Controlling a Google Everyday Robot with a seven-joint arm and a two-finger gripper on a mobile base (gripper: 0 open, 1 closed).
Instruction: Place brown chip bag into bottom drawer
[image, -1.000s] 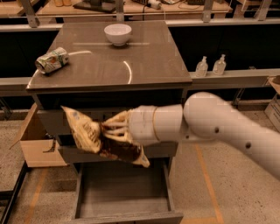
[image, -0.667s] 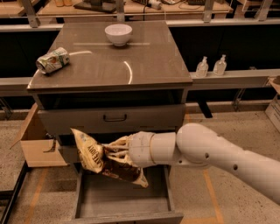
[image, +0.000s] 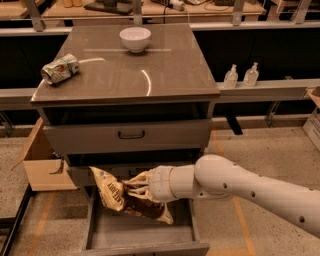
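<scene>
Bag look: the bag (image: 112, 192) is showing glossy, crinkled foil, dark brown with a pale yellow panel of dark lettering.
Bag axis: it is slanting from upper left to lower right, the pale lettered end pointing up-left and the dark end drooping.
Bag place: it is hanging above the open drawer (image: 150, 234) (whether its low corner touches the floor, I cannot tell).
Gripper: the gripper (image: 135, 187) is hovering over the drawer, its fingers clamping the bag's middle.
Worktop: the worktop (image: 165, 70) is carrying a bowl (image: 135, 38) and a can (image: 60, 69), well apart.
</scene>
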